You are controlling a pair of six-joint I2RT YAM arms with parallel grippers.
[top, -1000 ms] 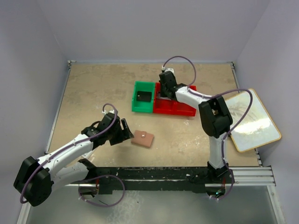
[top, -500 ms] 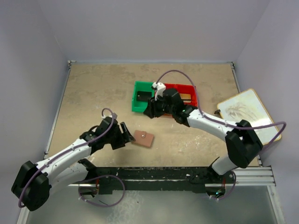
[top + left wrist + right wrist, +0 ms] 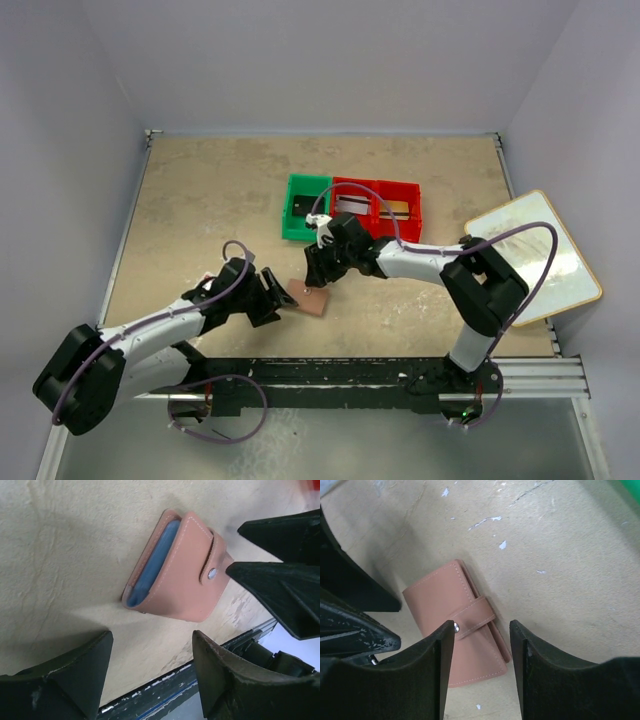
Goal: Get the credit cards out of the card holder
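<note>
The card holder lies flat on the table, folded, its strap snapped shut. A blue edge shows along its side in the left wrist view; no credit cards show in it. My left gripper is open, level with the table just left of the holder, not touching it. My right gripper hangs open right above the holder, one finger over the snap, the other past its edge. Each wrist view shows the other gripper's fingers close by.
Behind the holder stand a green bin and a red bin, each with flat card-like pieces inside. A light framed board lies at the right edge. The black rail runs along the near edge.
The right arm swung from the red bin forward and down to above the holder, and its jaws opened. The left gripper crept right, closer to the holder.
</note>
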